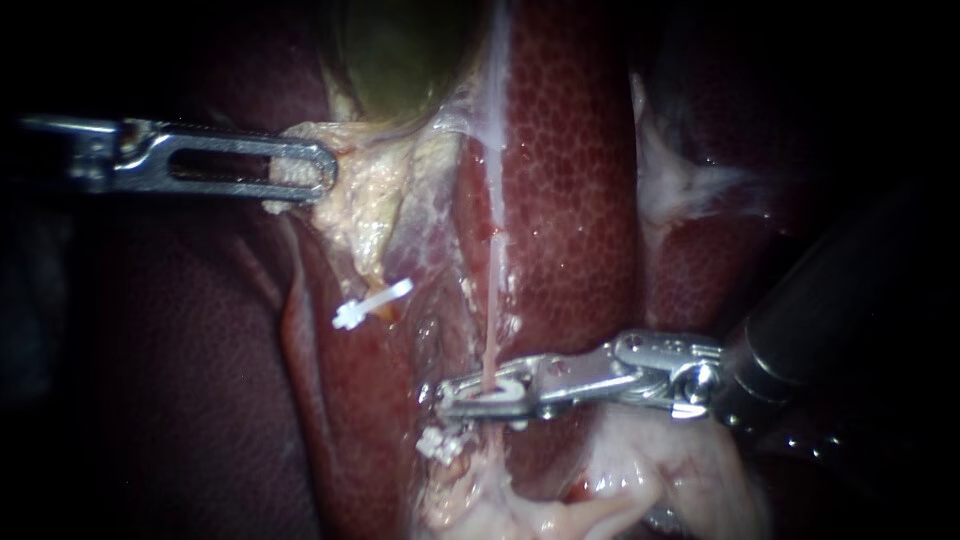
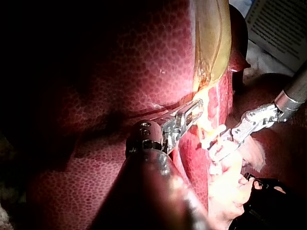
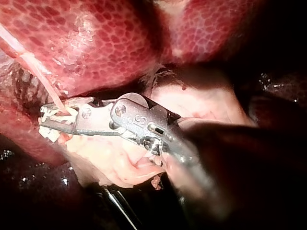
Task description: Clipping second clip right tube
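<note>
**A:** What is filling the endoscope view?

**B:** The liver (image 1: 570,180), dark red and speckled, is taking up most of the frame. The greenish gallbladder (image 1: 400,50) is sitting at the top centre.

**A:** Where is the right tube?

**B:** The right tube (image 1: 494,300), thin and pink, is running straight down the middle of the frame over the liver. At the lower centre it is passing into the pincer of the right instrument (image 1: 450,397).

**A:** What is that pincer doing?

**B:** The right instrument is reaching in from the right edge. Its pincer is gripping a white clip (image 1: 497,392), with both halves touching it, and the clip is sitting around the right tube.

**A:** Are other clips showing?

**B:** Yes. A lower clip (image 1: 440,443) is lying just below the pincer, beside pale tissue. A third clip (image 1: 372,303) is sitting left of centre, well apart from the right tube.

**A:** And the left instrument?

**B:** The left instrument (image 1: 322,170) is coming in from the left edge, in the upper left of the frame. Its pincer is gripping the fatty tissue (image 1: 365,200) just beneath the gallbladder.
</note>
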